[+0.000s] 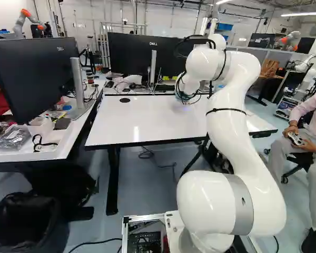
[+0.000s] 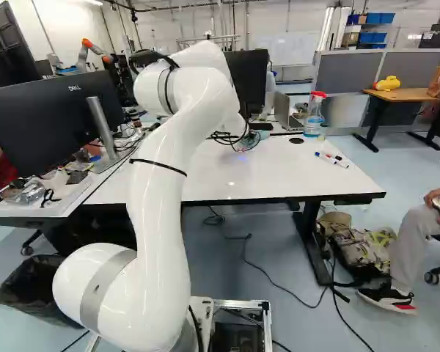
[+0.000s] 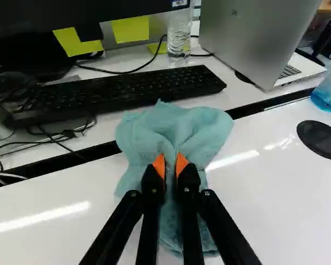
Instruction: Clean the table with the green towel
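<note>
Gripper [image 2: 242,141]: closed on the green towel [image 3: 174,121], the cloth pinched from both sides between the orange pads [image 3: 159,165]. Position of cloth relative to the pincer: a broad, bunched part spreads ahead of the fingertips and to either side of them; a narrower part hangs beneath the fingers. Location: at the far edge of the white desk [image 2: 271,172], between its two far corners. In the wrist view the towel overlaps the dark gap along that edge and comes up to the near side of the black keyboard [image 3: 127,88], which lies on the surface behind. Whether the cloth bears on the desktop cannot be told.

Other items noted: a spray bottle [image 2: 314,116] upright near the desk's far right corner; a round black cap [image 2: 296,141] in the desktop near the same corner; markers [image 2: 330,159] lying towards the right edge; an open laptop [image 3: 251,38] beyond the far edge, near the keyboard
</note>
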`<state>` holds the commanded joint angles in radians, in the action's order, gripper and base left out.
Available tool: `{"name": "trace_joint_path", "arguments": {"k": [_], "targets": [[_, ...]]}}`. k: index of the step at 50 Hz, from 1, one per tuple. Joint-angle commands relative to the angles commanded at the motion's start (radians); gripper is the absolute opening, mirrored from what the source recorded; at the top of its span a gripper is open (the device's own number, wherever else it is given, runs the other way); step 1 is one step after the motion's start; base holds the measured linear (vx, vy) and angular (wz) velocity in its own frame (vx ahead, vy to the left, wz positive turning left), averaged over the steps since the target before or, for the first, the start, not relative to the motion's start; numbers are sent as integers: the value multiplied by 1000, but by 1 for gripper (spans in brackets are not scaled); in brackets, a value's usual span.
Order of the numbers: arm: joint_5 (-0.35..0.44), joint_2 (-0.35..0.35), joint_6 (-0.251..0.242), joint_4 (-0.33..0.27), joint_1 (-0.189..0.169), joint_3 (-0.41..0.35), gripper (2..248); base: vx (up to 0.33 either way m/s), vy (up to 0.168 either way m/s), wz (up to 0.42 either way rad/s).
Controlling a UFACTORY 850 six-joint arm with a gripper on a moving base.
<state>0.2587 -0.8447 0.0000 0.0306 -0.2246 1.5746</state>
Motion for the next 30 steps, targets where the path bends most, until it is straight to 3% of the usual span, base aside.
{"name": "trace_joint_path", "arguments": {"k": [30], "targets": [[0, 139, 0, 0, 10, -198, 42, 0, 0, 0]]}}
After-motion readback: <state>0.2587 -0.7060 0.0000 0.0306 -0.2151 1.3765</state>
